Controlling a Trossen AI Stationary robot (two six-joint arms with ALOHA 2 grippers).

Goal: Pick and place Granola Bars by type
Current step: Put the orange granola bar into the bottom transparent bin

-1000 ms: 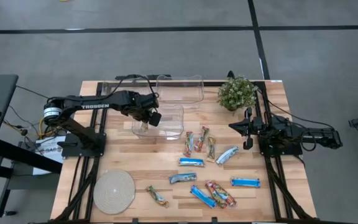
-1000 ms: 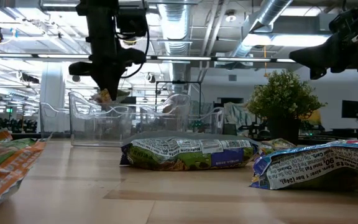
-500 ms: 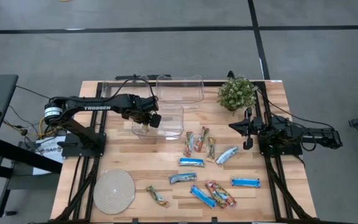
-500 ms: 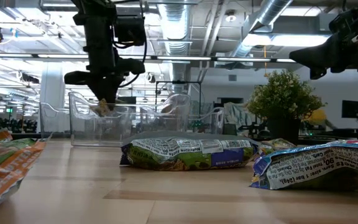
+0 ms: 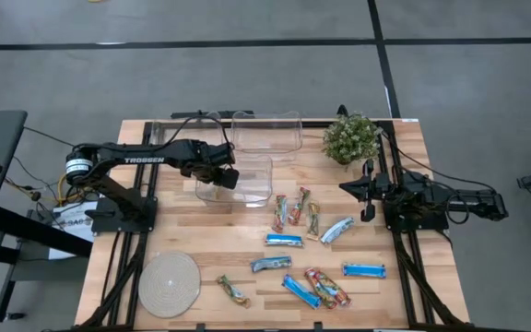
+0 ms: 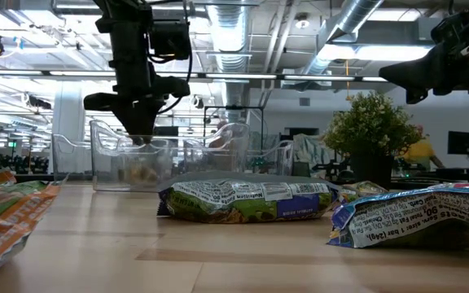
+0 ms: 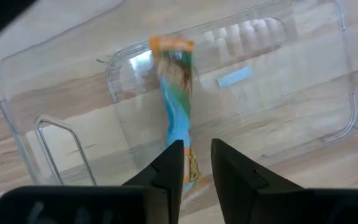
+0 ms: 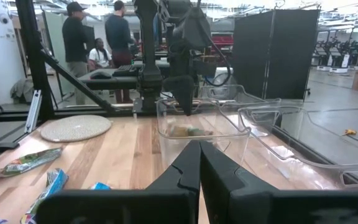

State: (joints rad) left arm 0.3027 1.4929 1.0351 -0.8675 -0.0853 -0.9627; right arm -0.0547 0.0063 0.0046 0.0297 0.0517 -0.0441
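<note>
Hovering over the nearest clear bin [image 5: 235, 178], the left gripper [image 7: 194, 163] has fingers slightly parted w/ nothing between them; a multicoloured bar [image 7: 177, 93] lies on the bin floor below. Right gripper [image 8: 199, 163] is shut, empty, parked by the plant [image 5: 350, 137]. Remaining granola bars [image 5: 308, 251] lie scattered on the table [image 5: 201, 235]. Risk: fingertips snagging the bin wall on retreat, shifting it. Left wrist view shows the bar clear of the fingers; high view hides it.

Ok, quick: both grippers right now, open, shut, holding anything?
Left gripper: open above the clear plastic bin; multicoloured wrapped granola bar lies released inside.
Right gripper: shut, empty, parked beside the plant.
</note>
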